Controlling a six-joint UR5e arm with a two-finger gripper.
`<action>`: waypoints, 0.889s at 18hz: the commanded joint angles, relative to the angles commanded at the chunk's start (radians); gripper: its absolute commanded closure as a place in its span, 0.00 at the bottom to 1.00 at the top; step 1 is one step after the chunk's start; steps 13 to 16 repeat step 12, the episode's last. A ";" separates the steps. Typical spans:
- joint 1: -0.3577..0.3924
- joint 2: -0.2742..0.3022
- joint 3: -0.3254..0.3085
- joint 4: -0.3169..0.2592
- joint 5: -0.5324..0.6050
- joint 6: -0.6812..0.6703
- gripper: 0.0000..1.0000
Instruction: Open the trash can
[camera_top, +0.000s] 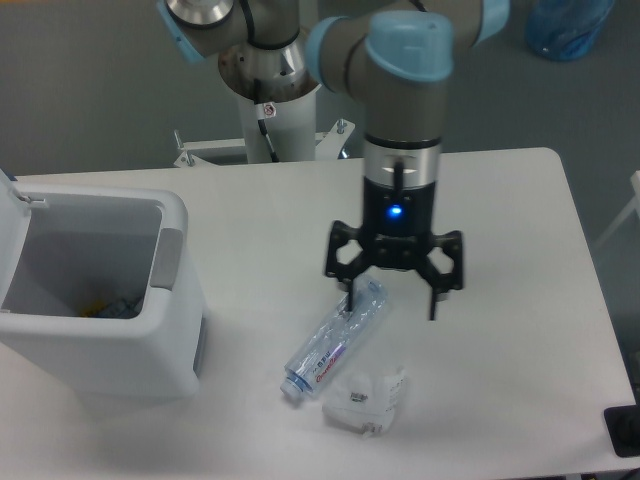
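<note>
A: Where's the trash can?

B: Left edge of the bench, lid already swung up, inside showing. Looks done to me.

A: Tool?

B: Jaws apart, holding nothing, hanging over the bottle mid-bench. Your can lies well left of it, grey tab on the side facing the tool.

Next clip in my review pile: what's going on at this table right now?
A single arm hangs its gripper with fingers spread wide above the upper end of a bottle lying on the table; nothing is gripped. The trash can at the left already stands open, with some scraps inside. A crumpled clear wrapper lies beside the bottle.
</note>
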 joint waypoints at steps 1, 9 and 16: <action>0.040 -0.025 -0.006 0.000 0.006 0.070 0.00; 0.158 -0.086 0.014 -0.067 0.125 0.513 0.00; 0.115 -0.106 0.022 -0.084 0.239 0.514 0.00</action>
